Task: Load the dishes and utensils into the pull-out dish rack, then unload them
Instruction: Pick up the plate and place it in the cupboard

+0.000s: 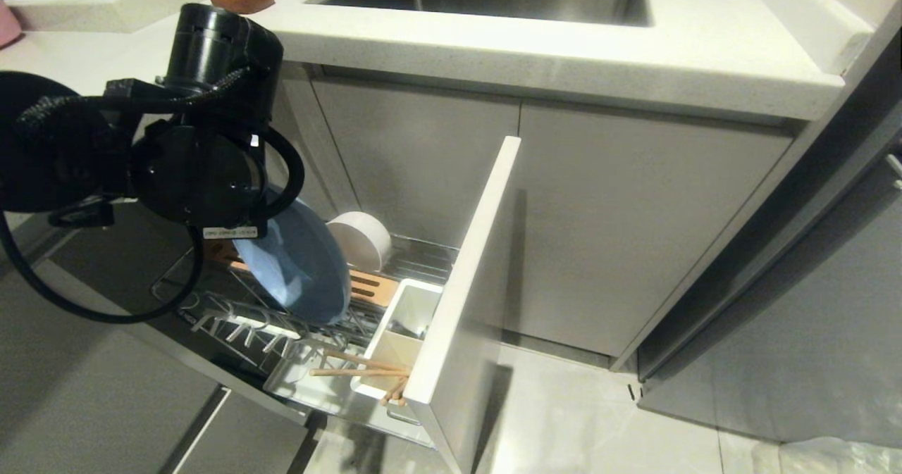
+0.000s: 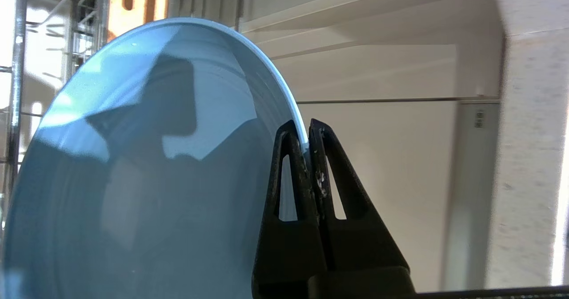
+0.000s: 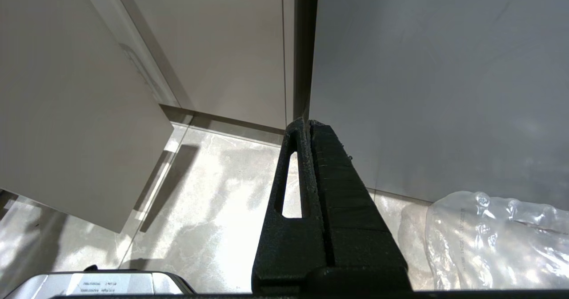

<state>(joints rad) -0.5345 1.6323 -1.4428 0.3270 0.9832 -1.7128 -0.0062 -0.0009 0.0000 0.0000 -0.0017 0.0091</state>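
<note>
The left end effector [image 2: 307, 134] is clamped on the rim of the light-blue plate [image 1: 296, 263], left of centre in the pull-out dish rack [image 1: 246, 319]; cream bowl [image 1: 363, 238] just behind, chopsticks [image 1: 359, 368] below; right end effector [image 3: 306, 123] closed, empty

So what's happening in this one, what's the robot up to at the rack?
The left gripper has its fingers pinched on the rim of the light-blue plate, which stands on edge, tilted, over the pull-out dish rack. The cream bowl sits on its side behind the plate. The chopsticks stick out of the white utensil box near the front panel. The right gripper is parked with fingers closed, pointing at the floor, holding nothing.
</note>
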